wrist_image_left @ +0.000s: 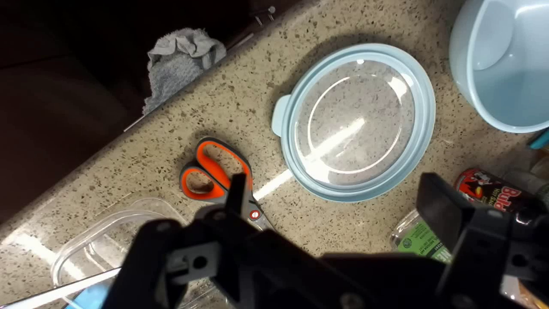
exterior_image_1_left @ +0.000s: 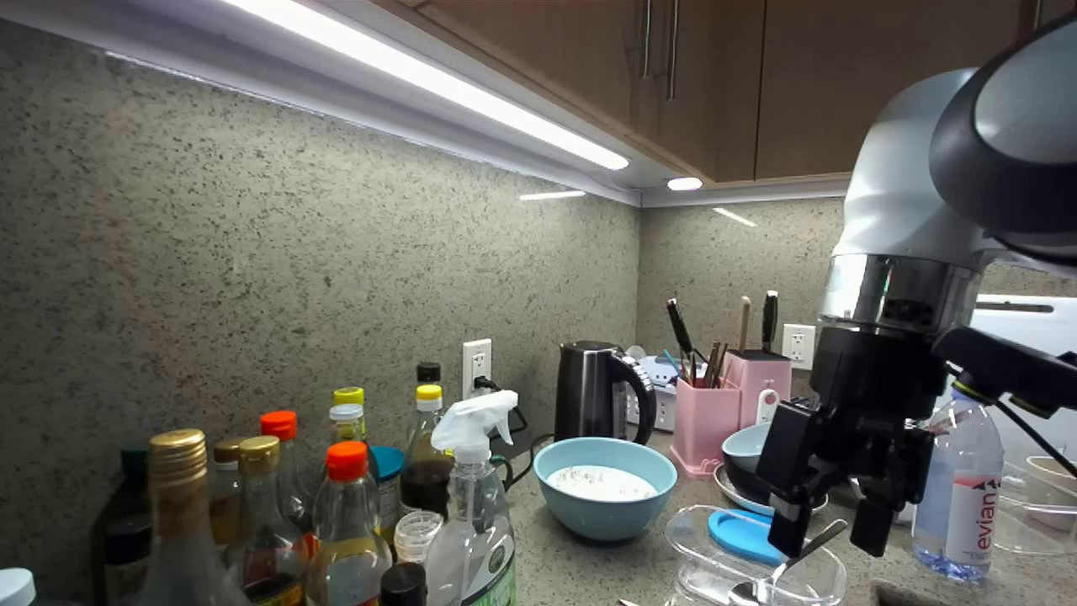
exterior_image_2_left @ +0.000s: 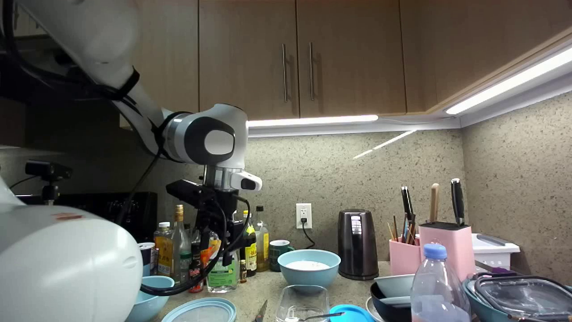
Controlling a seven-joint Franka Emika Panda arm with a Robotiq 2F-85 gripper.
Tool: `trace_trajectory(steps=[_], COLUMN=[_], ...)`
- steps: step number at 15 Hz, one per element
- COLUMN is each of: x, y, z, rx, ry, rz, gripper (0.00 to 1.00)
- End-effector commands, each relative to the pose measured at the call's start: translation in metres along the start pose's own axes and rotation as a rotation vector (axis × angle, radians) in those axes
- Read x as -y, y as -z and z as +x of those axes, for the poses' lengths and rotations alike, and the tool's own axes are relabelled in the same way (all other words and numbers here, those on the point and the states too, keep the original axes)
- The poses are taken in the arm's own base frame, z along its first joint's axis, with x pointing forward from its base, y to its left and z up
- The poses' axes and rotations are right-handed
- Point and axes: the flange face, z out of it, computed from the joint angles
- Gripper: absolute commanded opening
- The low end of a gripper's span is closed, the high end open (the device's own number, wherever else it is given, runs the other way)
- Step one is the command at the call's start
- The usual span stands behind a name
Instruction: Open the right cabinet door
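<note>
The right cabinet door (exterior_image_2_left: 353, 67) is a tall flat brown upper door. It is closed, level with the matching left door (exterior_image_2_left: 248, 58). Its slim vertical metal handle (exterior_image_2_left: 311, 71) runs along its left edge. In an exterior view the door (exterior_image_1_left: 686, 126) shows at a steep angle, its upper part cut off. My gripper (exterior_image_1_left: 829, 526) points down, well below the cabinets and above the counter, its fingers apart with nothing between them. In the wrist view the gripper (wrist_image_left: 332, 189) is wide open over the counter. The door does not show in the wrist view.
Several bottles (exterior_image_2_left: 181, 241) and a spray bottle (exterior_image_1_left: 471, 505) stand near the gripper. Blue bowl (exterior_image_2_left: 309, 268), kettle (exterior_image_2_left: 357, 246), pink knife block (exterior_image_2_left: 447, 246) and water bottle (exterior_image_2_left: 440, 286) stand further along. Scissors (wrist_image_left: 218, 171) and a round lid (wrist_image_left: 356, 124) lie below. Under-cabinet light (exterior_image_2_left: 313, 120).
</note>
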Motion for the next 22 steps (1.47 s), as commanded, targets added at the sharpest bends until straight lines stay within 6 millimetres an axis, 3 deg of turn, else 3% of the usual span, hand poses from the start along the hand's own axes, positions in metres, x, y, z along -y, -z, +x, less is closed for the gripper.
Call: trace_trajectory(steps=[1,8,9,11,16,22], x=[-0.006,-0.016,-0.013,-0.014,-0.013,0.013], y=[0.024,0.154,0.132,0.156,0.166,0.268], z=[-0.001,-0.026,-0.007,-0.02,-0.021,0.005], rx=[-0.052,-0.416,-0.339,-0.405,-0.45,-0.724], ry=[-0.019,-0.117,-0.087,-0.094,-0.096,-0.13], rz=[0.008,0.061,0.075,0.086,0.075,0.12], gripper=[1.0,1.0,1.0,1.0,1.0,1.0])
